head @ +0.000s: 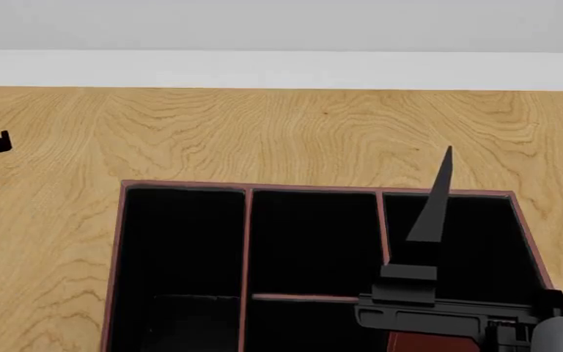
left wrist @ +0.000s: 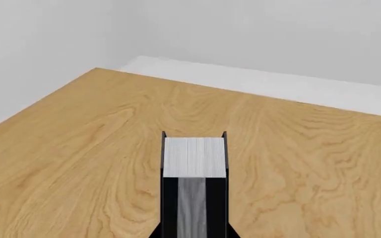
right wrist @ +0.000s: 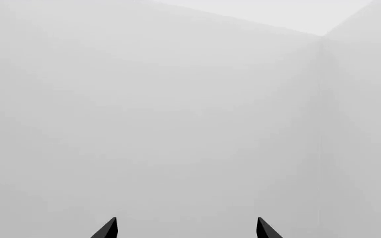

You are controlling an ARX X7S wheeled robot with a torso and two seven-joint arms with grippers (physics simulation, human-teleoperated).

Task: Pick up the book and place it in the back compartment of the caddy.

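1. Step in hand, as I judge it: carry the book [left wrist: 195, 157] from the left side over to the caddy [head: 245, 242] and lower it into a back compartment, i.e. one in the row far from the robot.
2. To do it well: keep the book edge-on and parallel to the dividers, bring it above the compartment first, then go straight down. It looks approx. as wide as one compartment, so a tilt could catch a reddish rim.
3. Left gripper [left wrist: 195, 148]: in the left wrist view the book sits between its two dark fingers, white page block facing away, above the bare wooden table [left wrist: 78, 148]. So it is closed narrow on the book. In the head view only a small dark part shows at the left edge, well apart from the caddy.
4. Right gripper [right wrist: 186, 228]: its wrist view shows two tips wide apart w/ nothing between, pointing at the white wall. It holds nothing; in the head view it stands raised over the caddy's right side.
5. Risk: the raised right arm is near the right compartments, so the left or middle one looks safer.
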